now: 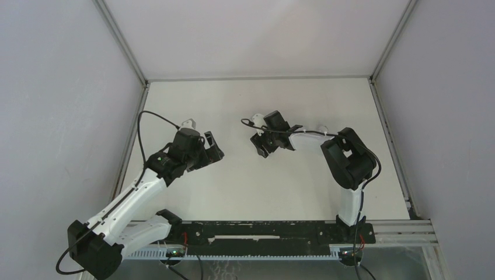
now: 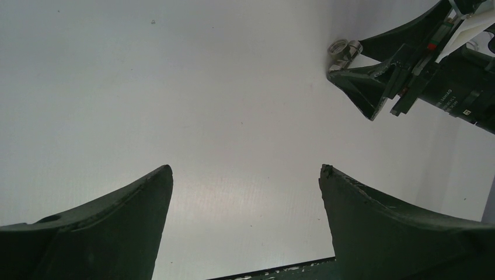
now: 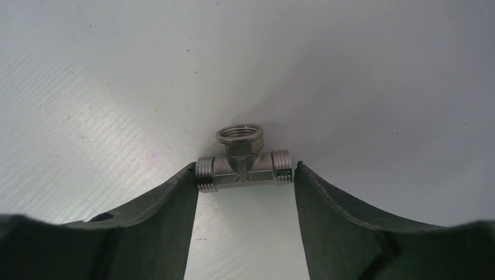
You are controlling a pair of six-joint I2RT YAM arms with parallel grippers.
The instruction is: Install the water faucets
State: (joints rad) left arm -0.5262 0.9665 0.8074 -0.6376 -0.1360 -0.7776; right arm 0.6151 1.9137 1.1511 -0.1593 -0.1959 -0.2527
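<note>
A short grey metal T-shaped fitting [image 3: 244, 172], one of the water faucets, lies on the white table with its open socket facing up, its mouth visible to the right wrist camera. My right gripper [image 3: 245, 167] straddles it end to end. The left fingertip [image 3: 188, 175] touches one threaded end, and a sliver of gap shows at the right fingertip [image 3: 300, 175]. The left wrist view shows the same fitting [image 2: 345, 48] at the tips of the right gripper [image 2: 344, 56]. My left gripper [image 2: 245, 169] hovers wide open over bare table, a short way left of the right gripper [image 1: 260, 146].
White walls with metal corner posts [image 1: 122, 44] close in the table on three sides. The black base rail [image 1: 262, 230] runs along the near edge. The left gripper [image 1: 216, 149] and the right gripper face each other mid-table, a small gap apart.
</note>
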